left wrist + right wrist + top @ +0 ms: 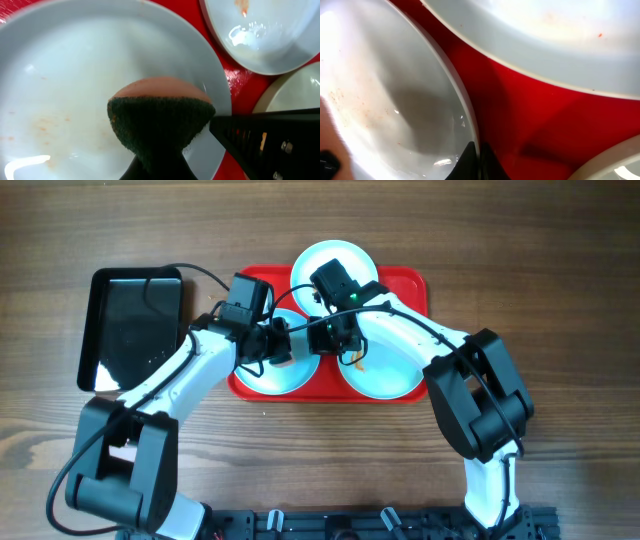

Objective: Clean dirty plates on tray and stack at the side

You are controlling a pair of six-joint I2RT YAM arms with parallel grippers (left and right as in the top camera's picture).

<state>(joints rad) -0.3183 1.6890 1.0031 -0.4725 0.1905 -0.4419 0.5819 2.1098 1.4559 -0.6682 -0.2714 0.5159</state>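
Left hand (278,340) grips sponge (160,120) above smeared plate (75,75); right hand (477,161) pinches its rim. Risk: hard scrubbing levers plate out of that pinch.

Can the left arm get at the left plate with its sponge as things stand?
Probably yes. The sponge in the left fingers sits right over that plate with nothing between; the right fingers pinch only its rim.
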